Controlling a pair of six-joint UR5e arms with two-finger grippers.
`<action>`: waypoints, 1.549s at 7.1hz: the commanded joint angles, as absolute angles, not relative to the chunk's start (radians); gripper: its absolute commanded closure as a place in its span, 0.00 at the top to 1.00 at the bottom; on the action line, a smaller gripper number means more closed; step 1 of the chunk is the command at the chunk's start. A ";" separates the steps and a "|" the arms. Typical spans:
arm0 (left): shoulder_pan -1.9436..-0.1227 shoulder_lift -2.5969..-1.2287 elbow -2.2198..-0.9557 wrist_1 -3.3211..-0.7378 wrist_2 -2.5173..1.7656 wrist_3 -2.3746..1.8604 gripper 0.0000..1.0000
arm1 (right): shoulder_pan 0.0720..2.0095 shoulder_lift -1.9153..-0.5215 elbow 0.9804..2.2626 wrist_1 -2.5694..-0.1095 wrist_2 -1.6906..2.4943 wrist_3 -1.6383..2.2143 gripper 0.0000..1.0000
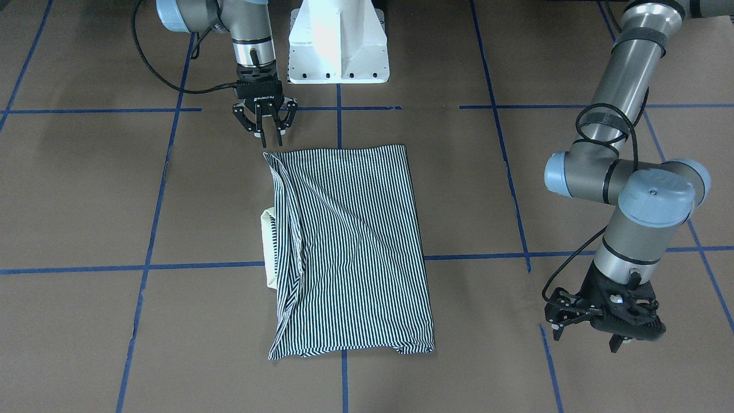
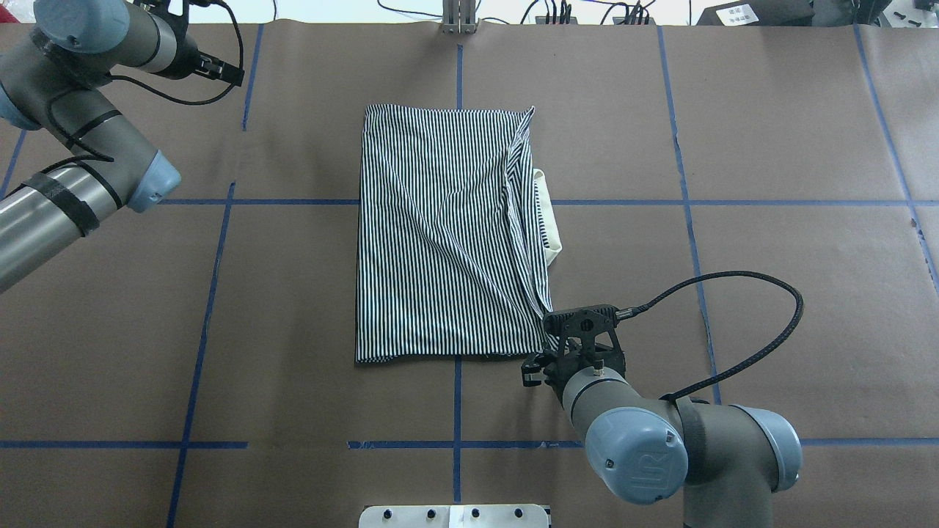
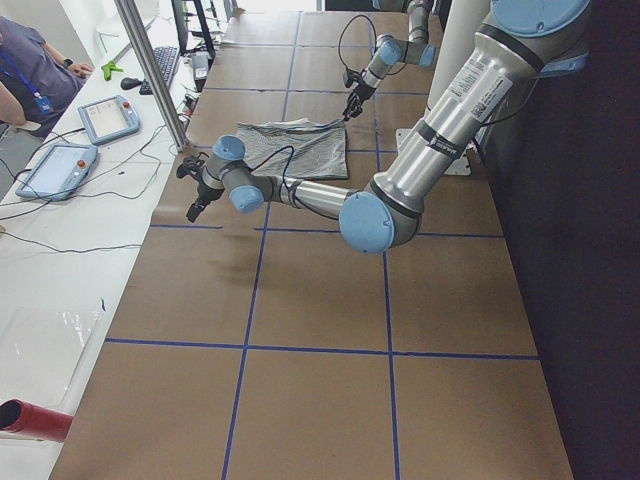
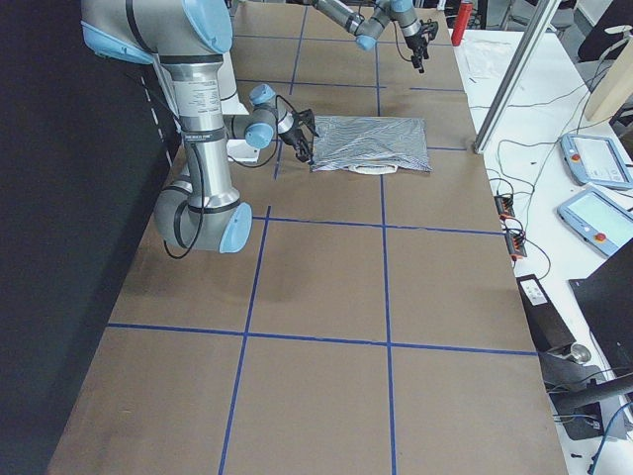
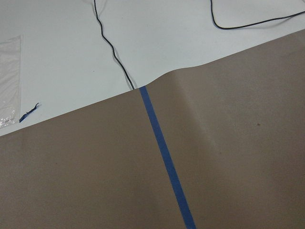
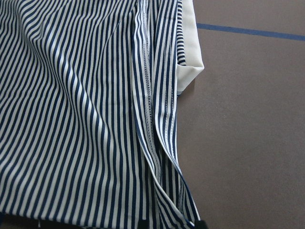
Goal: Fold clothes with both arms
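The striped shirt (image 1: 350, 246) (image 2: 440, 235) lies folded into a long rectangle in the middle of the table. Its cream collar (image 1: 268, 246) (image 2: 552, 227) (image 6: 188, 38) sticks out from one long side. My right gripper (image 1: 271, 139) (image 2: 544, 361) (image 6: 171, 225) hangs open at the shirt's near corner on the collar side, with the hem edge between its fingertips and not clamped. My left gripper (image 1: 585, 337) (image 3: 190, 190) is open and holds nothing, far off to the side near the table's far edge. The left wrist view holds only brown paper, tape and part of the white bench with its cables and a clear plastic sheet.
Brown paper with blue tape lines (image 5: 164, 152) covers the table. The white pedestal base (image 1: 338, 46) stands behind the shirt. Beyond the far edge a white bench carries cables (image 5: 112, 47), tablets (image 3: 108, 118) and a metal post (image 3: 150, 70). A person (image 3: 25, 70) sits there.
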State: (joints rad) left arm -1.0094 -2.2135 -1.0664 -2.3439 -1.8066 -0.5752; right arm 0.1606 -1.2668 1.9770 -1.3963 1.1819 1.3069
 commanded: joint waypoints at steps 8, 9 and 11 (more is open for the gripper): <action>-0.986 -2.214 -1.080 -2.344 -1.807 -0.600 1.00 | 0.534 -0.775 1.450 -1.523 1.508 1.083 1.00; -0.986 -2.214 -1.080 -2.344 -1.807 -0.600 1.00 | 0.534 -0.737 1.393 -1.522 1.508 1.083 1.00; -0.985 -2.214 -1.080 -2.344 -1.807 -0.600 1.00 | 0.534 -0.738 1.368 -1.532 1.519 1.077 1.00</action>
